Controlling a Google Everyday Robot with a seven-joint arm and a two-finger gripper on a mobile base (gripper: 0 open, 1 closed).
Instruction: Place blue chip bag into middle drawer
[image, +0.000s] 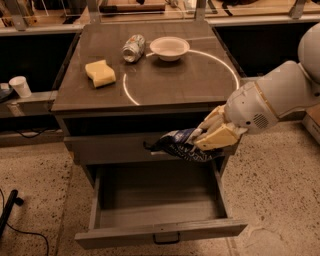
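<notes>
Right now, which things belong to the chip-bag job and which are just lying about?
Job: blue chip bag, held by the gripper in front of the cabinet, above the open middle drawer.
Lying about: yellow sponge, silver can, white bowl on the cabinet top; white cup far left.

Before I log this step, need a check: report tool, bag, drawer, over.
Tool shut on blue chip bag, held before the closed drawer front. Middle drawer open below, bag not yet in. Nothing seen blocking the drop.
</notes>
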